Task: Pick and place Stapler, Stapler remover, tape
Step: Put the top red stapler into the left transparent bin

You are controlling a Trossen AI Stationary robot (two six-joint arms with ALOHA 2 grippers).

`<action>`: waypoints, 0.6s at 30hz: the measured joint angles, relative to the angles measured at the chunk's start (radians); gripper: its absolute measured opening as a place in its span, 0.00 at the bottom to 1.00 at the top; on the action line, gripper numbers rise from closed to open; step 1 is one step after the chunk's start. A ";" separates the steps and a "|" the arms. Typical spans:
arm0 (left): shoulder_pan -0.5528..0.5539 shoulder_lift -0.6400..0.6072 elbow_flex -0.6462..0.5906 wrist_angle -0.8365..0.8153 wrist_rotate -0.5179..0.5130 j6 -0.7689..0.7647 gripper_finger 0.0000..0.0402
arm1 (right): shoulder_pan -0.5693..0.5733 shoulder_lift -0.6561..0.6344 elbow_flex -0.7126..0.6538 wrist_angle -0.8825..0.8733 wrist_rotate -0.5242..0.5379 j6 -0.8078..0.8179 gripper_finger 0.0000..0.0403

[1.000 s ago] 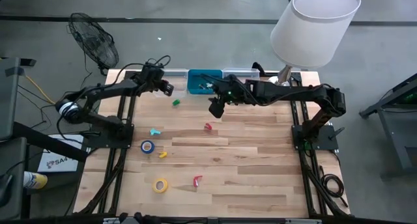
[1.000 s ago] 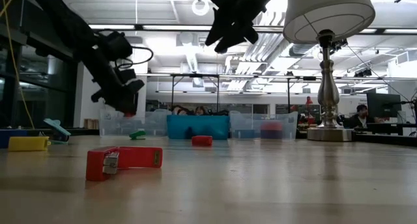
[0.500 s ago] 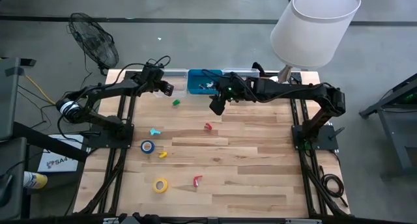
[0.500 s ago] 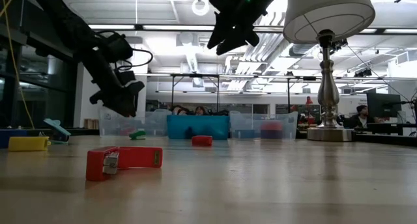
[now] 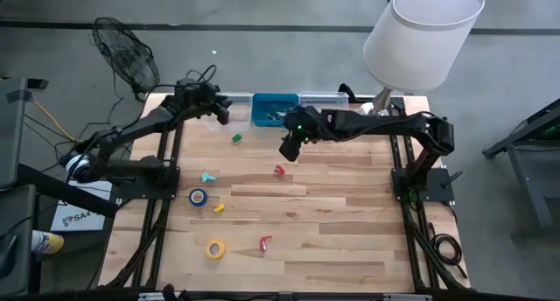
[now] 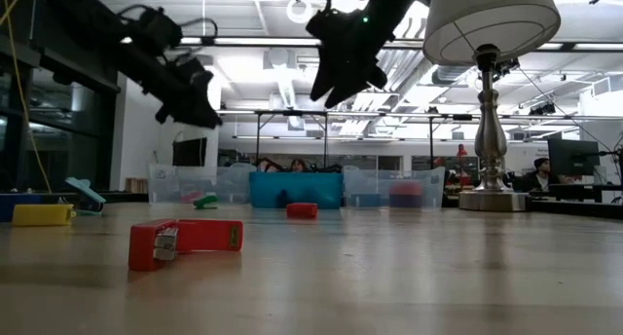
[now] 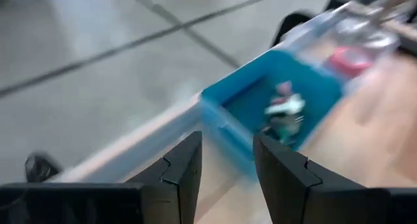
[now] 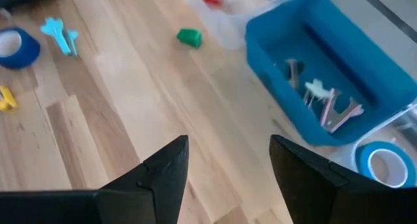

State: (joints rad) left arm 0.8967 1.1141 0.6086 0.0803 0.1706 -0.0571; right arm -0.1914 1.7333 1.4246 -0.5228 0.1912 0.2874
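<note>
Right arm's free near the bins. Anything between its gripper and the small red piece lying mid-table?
Nothing visible. The right gripper, fingers open and empty, hangs above bare wood just in front of the blue bin. The small red piece lies alone on the table nearer the front; the green piece sits off towards the left arm's side.

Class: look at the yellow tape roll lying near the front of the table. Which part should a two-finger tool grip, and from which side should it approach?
Grip the ring wall of the yellow tape roll, one finger in the open centre and one outside, coming straight down from above. It lies flat on the table with its hole facing up, so the wall is probably the easiest part to pinch. The space around it looks free.
</note>
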 joint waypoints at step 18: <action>0.000 -0.359 0.000 -0.183 0.256 0.041 0.34 | 0.155 0.188 0.001 -0.019 0.057 -0.104 0.51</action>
State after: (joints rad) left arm 0.8963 0.7550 0.6086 -0.1030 0.4268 -0.0158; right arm -0.0362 1.9209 1.4254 -0.5414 0.2478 0.1831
